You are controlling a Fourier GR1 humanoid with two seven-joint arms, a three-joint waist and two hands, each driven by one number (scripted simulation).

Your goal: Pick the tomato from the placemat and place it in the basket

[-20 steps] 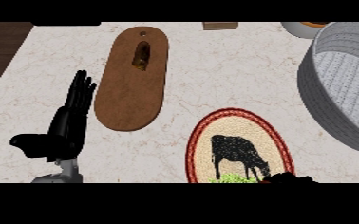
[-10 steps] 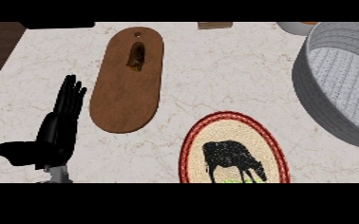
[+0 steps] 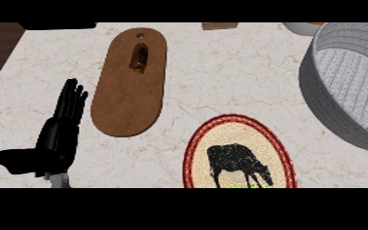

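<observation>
Counter: pale marbled stone countertop (image 3: 223,78), cream with faint pinkish veins, pretty much fills the head view.
Left hand: black left hand (image 3: 57,134) sits at the lower left, fingers straight and pointing up the counter, thumb stuck out sideways, holding nothing. Looks like it's just resting there. A bit of grey forearm (image 3: 59,179) shows under it.
Right hand: doesn't show up anywhere in this view.
Board: long oval brown wooden board (image 3: 129,102) lies just right of the left hand's fingers and runs up away from it. Close to the fingertips, but apart from them as far as I can see. There's a small hole near its far end.
On the board: small dark brownish oblong item (image 3: 139,59) up in the far half. Honestly can't tell what it is.
Placemat: round woven placemat with a red rim and a black cow silhouette (image 3: 239,156), well off to the right of the hand, cut by the lower edge.
Tomato: can't see one. Only a thin strip of bright green (image 3: 243,186) pokes in at the mat's bottom edge, no idea what that is.
Basket: big grey woven basket (image 3: 323,97), far right, way across the counter from the hand, partly out of view.
Far edge: small tan block (image 3: 219,26) and a pale rounded dish (image 3: 300,28), both cropped.
</observation>
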